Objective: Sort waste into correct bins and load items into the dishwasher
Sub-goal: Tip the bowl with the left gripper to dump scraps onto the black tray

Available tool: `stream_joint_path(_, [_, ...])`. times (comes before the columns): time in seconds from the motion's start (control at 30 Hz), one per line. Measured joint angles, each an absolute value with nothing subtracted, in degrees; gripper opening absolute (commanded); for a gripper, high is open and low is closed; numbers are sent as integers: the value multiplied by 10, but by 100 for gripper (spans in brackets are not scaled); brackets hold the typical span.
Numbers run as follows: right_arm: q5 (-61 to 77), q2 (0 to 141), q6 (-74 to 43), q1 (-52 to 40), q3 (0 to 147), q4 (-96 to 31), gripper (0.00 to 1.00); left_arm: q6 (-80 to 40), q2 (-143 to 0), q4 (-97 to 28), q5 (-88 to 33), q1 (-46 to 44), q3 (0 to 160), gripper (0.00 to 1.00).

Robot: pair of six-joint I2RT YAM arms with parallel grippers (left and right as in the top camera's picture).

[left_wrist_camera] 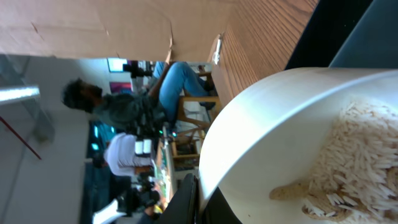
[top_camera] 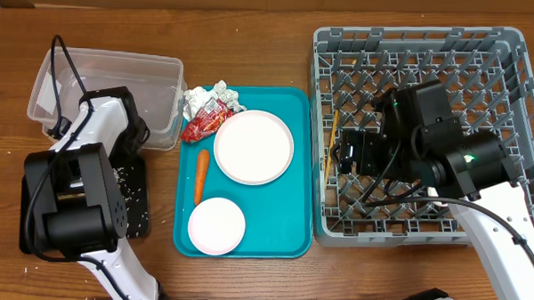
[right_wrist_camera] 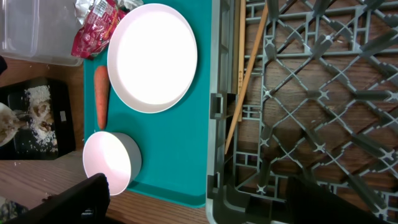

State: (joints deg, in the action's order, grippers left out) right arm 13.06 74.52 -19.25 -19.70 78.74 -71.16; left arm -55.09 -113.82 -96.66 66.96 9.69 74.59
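My left gripper [left_wrist_camera: 200, 202] is shut on the rim of a white bowl [left_wrist_camera: 273, 118], tilted on its side, with white rice and tan crumbs [left_wrist_camera: 354, 168] inside. In the overhead view that arm [top_camera: 116, 127] is over the black tray [top_camera: 138, 208], which holds scattered rice, beside the clear tub [top_camera: 163, 68]. My right gripper [right_wrist_camera: 211, 208] is open and empty above the grey dish rack's [top_camera: 518, 87] left edge [right_wrist_camera: 217, 106]. On the teal tray lie a white plate [top_camera: 254, 147], a small white bowl [top_camera: 216, 226], a red wrapper [top_camera: 206, 123] and crumpled foil and paper [top_camera: 213, 96].
The teal tray [top_camera: 282, 224] sits between the bins and the rack. An orange carrot [top_camera: 200, 176] lies on it left of the plate. Wooden chopsticks [top_camera: 330, 143] lie in the rack's left side. The wooden table [top_camera: 253, 34] extends behind.
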Motion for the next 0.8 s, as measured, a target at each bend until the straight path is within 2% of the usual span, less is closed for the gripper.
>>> stream_joint_path(0.53, [131, 745, -193, -197, 787, -701, 96, -435, -1138, -965, 695, 71, 746, 4])
stream_joint_path(0.8, [131, 745, -193, -197, 787, -705, 96, -436, -1137, -933, 687, 68, 746, 4])
